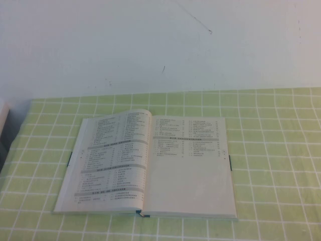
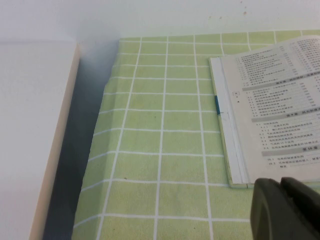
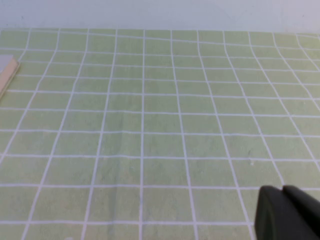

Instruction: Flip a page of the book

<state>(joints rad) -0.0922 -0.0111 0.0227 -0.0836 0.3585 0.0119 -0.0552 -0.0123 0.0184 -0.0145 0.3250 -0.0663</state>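
The book [image 1: 150, 165] lies open and flat on the green checked cloth in the high view. Its right-hand page [image 1: 193, 170] has two columns of small text on its upper part and is blank below. Neither arm shows in the high view. In the left wrist view my left gripper [image 2: 280, 187] is shut and empty, just off the near left corner of the book [image 2: 270, 115]. In the right wrist view my right gripper [image 3: 282, 189] is shut and empty over bare cloth, well to the right of the book, of which only a corner [image 3: 6, 72] shows.
The green checked cloth [image 1: 281, 150] covers the table up to a white wall [image 1: 150, 40]. A white panel [image 2: 30, 125] stands beside the table's left edge, with a dark gap [image 2: 75, 150] between it and the cloth.
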